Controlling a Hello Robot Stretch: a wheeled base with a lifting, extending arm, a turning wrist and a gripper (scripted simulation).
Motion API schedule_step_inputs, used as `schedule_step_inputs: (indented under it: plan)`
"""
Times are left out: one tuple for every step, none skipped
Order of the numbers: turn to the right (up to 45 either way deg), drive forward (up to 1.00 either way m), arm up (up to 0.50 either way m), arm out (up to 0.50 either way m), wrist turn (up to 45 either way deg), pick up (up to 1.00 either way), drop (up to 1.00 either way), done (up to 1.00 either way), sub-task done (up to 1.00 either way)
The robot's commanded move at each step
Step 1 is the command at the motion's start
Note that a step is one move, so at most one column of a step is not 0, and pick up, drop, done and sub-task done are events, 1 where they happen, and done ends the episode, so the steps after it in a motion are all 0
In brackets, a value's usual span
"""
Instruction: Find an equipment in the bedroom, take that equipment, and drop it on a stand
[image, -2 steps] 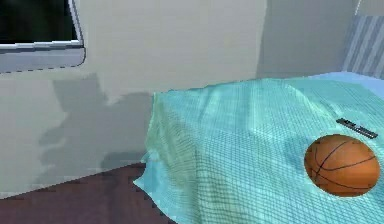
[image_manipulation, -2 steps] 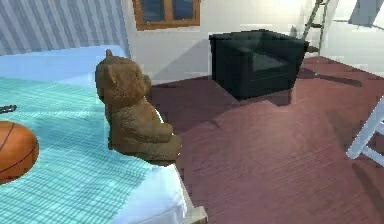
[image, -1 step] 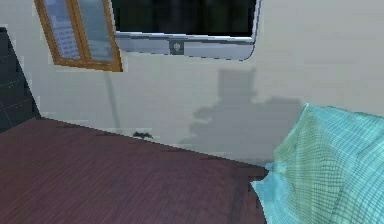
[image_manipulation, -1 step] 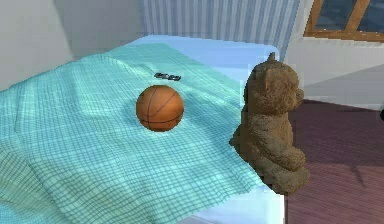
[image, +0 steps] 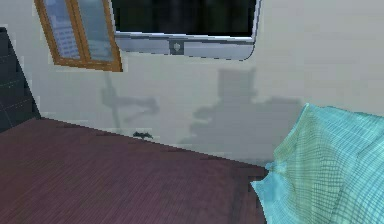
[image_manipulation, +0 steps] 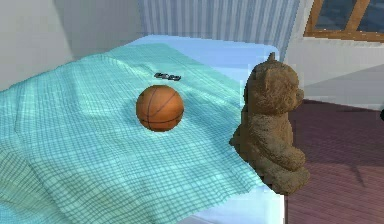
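Arm side view: the basketball (image_manipulation: 160, 107) sits mid-bed (image_manipulation: 200, 45), well in from its edges, left of the teddy bear (image_manipulation: 268, 125) at the near corner; the claw's state I cannot tell.

Ahead of me, a window (image: 80, 32) is hanging on the wall left of a screen (image: 185, 18), and a corner of the bed (image: 330, 170) is poking in at the lower right. To my side, a ball (image_manipulation: 160, 107) is resting mid-bed, with a small flat thing (image_manipulation: 167, 76) lying behind it. A bear (image_manipulation: 268, 125) is sitting right of the ball at the bed's edge, and the floor (image_manipulation: 340, 140) is lying beyond it.
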Motion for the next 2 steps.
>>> schedule_step_inputs:
  plan:
    - [0.0, 0.0, 0.38, 0.0, 0.0, 0.0, 0.0, 0.0, 0.0]
    - [0.0, 0.0, 0.0, 0.46, 0.0, 0.0, 0.0, 0.0, 0.0]
